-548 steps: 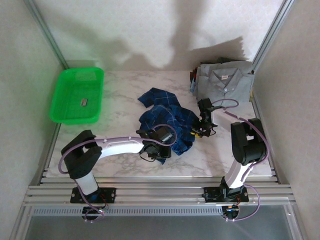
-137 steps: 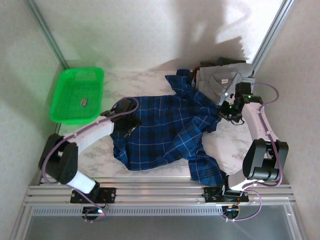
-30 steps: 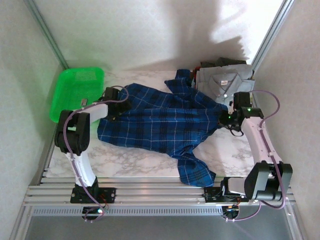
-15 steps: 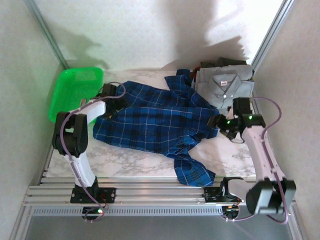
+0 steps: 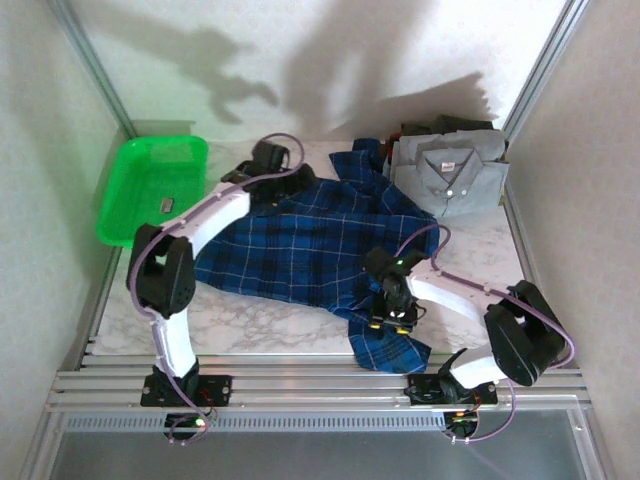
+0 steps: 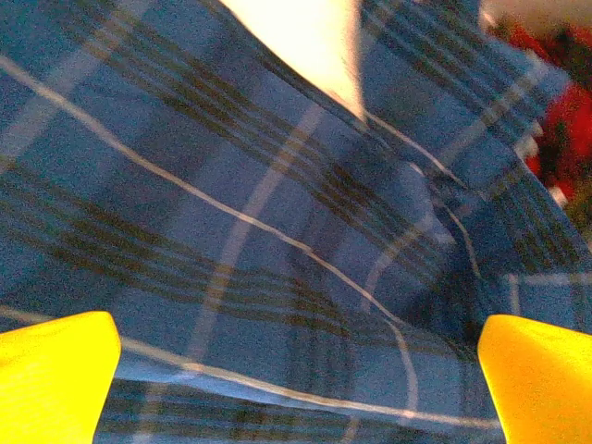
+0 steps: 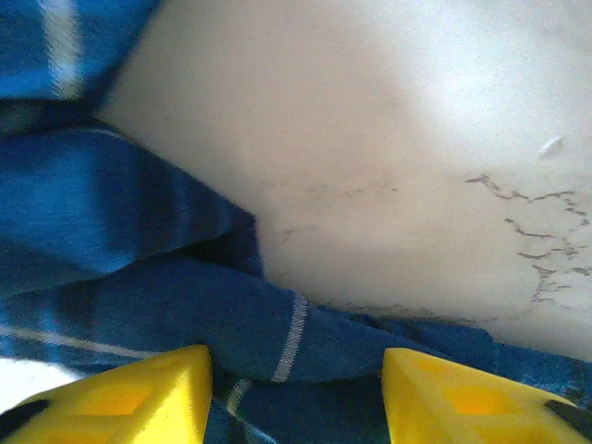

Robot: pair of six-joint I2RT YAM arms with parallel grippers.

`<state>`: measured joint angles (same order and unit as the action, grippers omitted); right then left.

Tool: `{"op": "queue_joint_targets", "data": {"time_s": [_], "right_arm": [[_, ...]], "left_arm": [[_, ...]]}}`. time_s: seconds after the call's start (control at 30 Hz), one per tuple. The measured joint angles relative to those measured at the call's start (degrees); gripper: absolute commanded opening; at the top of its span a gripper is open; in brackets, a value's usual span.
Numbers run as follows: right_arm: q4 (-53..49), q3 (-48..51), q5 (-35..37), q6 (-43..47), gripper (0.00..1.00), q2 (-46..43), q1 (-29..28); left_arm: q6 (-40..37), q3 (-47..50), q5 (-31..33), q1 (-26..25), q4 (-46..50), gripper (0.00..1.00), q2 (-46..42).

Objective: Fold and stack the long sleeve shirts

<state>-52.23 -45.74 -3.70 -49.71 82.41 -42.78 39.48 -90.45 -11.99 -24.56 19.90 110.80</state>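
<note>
The dark blue plaid shirt (image 5: 300, 245) lies spread across the middle of the table, one sleeve (image 5: 385, 340) trailing toward the front edge. My left gripper (image 5: 287, 187) hangs over its far part; in the left wrist view the left gripper (image 6: 296, 370) is open wide above plaid cloth (image 6: 277, 213). Low over the near sleeve, my right gripper (image 5: 390, 312) has its fingers apart. The right wrist view shows a rolled fold of blue cloth (image 7: 296, 342) lying in the right gripper (image 7: 296, 388). A folded grey shirt (image 5: 455, 175) tops darker folded ones (image 5: 440, 127) at the back right.
A green plastic basket (image 5: 125, 205) with a small dark object (image 5: 168, 205) stands at the back left. Bare marble table (image 5: 270, 325) shows in front of the shirt and to the right (image 5: 475, 255) of it. Metal frame posts bound both sides.
My right arm has swung from the shirt's right side, near the grey shirt, down to the near sleeve. My left arm went from the left hem to the far edge. The shirt stays spread.
</note>
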Motion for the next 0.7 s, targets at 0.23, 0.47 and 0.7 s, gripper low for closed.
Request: {"op": "queue_joint_targets", "data": {"time_s": [0.23, 0.47, 0.7], "right_arm": [[1.1, 4.7, 4.6, -13.1, 0.02, -4.0, -3.6], [-7.7, 1.4, 8.2, -19.6, 0.00, -19.7, -3.8], [-15.5, -0.3, 7.5, -25.0, 0.00, -21.3, -7.9]], "left_arm": [[2.5, 0.9, -7.0, -6.1, -5.5, 0.98, 6.4], [3.6, -4.7, -10.5, -7.9, -9.6, 0.97, 17.7], [4.8, -8.0, -8.2, -7.7, -11.4, 0.97, 20.8]]}}
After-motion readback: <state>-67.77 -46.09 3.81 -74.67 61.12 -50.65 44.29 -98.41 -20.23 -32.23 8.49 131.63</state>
